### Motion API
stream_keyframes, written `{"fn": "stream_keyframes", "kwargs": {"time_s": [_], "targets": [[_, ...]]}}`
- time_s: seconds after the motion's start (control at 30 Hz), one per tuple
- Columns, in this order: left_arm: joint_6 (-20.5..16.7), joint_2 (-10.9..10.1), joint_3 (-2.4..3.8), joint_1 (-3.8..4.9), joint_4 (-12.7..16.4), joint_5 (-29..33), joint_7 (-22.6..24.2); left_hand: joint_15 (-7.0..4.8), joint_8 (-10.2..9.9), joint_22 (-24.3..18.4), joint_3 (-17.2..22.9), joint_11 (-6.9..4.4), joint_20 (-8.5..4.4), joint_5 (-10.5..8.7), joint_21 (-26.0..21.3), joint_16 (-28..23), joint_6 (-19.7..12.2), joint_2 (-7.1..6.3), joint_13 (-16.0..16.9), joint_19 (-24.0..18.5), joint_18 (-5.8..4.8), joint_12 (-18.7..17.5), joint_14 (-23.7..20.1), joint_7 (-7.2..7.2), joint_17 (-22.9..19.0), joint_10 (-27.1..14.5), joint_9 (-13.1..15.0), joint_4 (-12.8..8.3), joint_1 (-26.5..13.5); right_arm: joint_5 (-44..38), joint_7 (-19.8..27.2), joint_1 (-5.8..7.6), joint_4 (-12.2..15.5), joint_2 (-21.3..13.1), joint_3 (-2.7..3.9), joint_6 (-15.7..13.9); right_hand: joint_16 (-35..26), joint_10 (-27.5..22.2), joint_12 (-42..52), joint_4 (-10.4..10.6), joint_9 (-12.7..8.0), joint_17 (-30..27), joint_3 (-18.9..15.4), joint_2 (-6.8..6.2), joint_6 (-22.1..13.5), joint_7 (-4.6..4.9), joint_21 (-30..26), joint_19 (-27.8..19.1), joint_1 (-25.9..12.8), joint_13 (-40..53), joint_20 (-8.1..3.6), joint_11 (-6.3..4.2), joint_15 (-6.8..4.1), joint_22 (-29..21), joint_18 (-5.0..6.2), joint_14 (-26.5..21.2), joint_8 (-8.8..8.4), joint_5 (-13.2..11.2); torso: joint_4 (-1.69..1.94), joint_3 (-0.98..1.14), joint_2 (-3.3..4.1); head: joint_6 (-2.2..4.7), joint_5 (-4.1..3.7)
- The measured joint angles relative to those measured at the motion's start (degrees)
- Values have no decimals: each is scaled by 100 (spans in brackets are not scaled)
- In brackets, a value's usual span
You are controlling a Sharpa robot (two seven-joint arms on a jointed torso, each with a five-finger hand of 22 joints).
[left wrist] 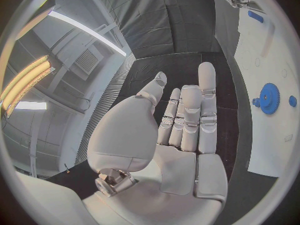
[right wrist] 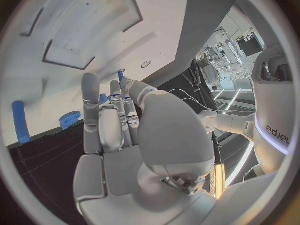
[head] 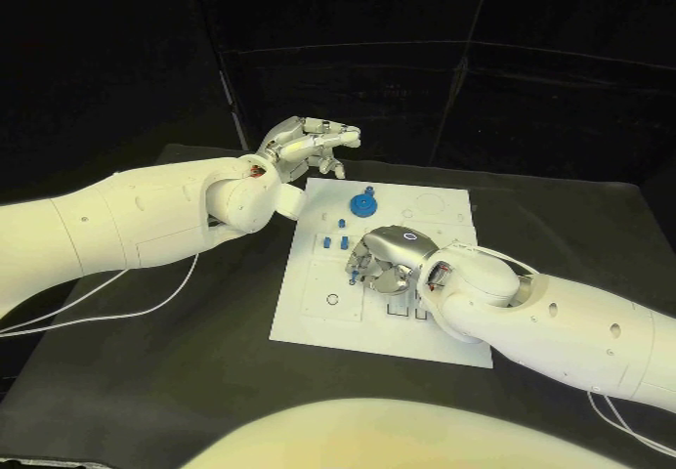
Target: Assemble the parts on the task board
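The white task board (head: 321, 311) lies in the middle of the black table. On its far part sits a blue gear (head: 363, 204), also seen past my left hand's fingers as the blue gear (left wrist: 269, 98). Small blue pegs (head: 334, 240) stand left of my right hand (head: 388, 259), which hangs low over the board's middle with its fingers pointing down. In the right wrist view, small blue pegs (right wrist: 104, 99) show right at the fingertips (right wrist: 115, 87); whether one is pinched is unclear. My left hand (head: 308, 142) is raised beyond the board's far left corner, fingers apart and holding nothing.
A long blue bar (right wrist: 20, 121) and a blue toothed piece (right wrist: 70, 118) lie near the board's edge in the right wrist view. White cables (head: 127, 293) trail over the table under the left arm. Slots (head: 405, 311) are cut in the board near my right wrist.
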Motion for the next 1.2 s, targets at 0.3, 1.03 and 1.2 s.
{"fn": "stream_keyframes", "kwargs": {"time_s": [0.3, 1.03, 1.2], "targets": [[1, 6, 0, 0, -5, 0, -2, 0, 0, 1, 0, 0, 0, 0, 0, 0, 0, 0, -1, 0, 0, 0, 0, 0, 0, 0, 0, 0, 0, -4, 16, -21, 3, 13, -7, 1, 0, 0, 0, 0, 4, 3, 0, 0, 19, 19, 0, 0, 0, 0, 0, 0, 0, 3, 0, 0, -16, 0, 0, 3, 0, -10, 7], [12, 33, 0, 0, -22, 1, -10, 0, 0, 2, 0, 0, 0, 0, 0, 0, 0, 0, -1, 0, 0, 0, 0, 0, -4, 0, 0, 0, 0, -97, -29, -24, -78, 104, -1, 134, -1, 20, 0, 19, -2, -5, 18, 15, 17, 18, 0, 0, -32, -5, 0, 21, 0, -7, 0, 0, -7, -1, -2, 1, -2, -41, 2], [15, 38, 0, 0, -26, 1, -13, 0, 0, 2, 0, 0, 0, 0, 0, 0, 0, 0, -1, 0, 0, 0, 0, 0, -4, 0, 0, 0, 0, -120, -40, -25, -101, 138, -8, 190, -1, 20, -22, 19, 2, -10, 18, 0, 11, 12, 0, 0, -46, -4, 0, 21, 0, -7, 0, 0, 2, -1, -3, -1, -3, -41, -2]]}}
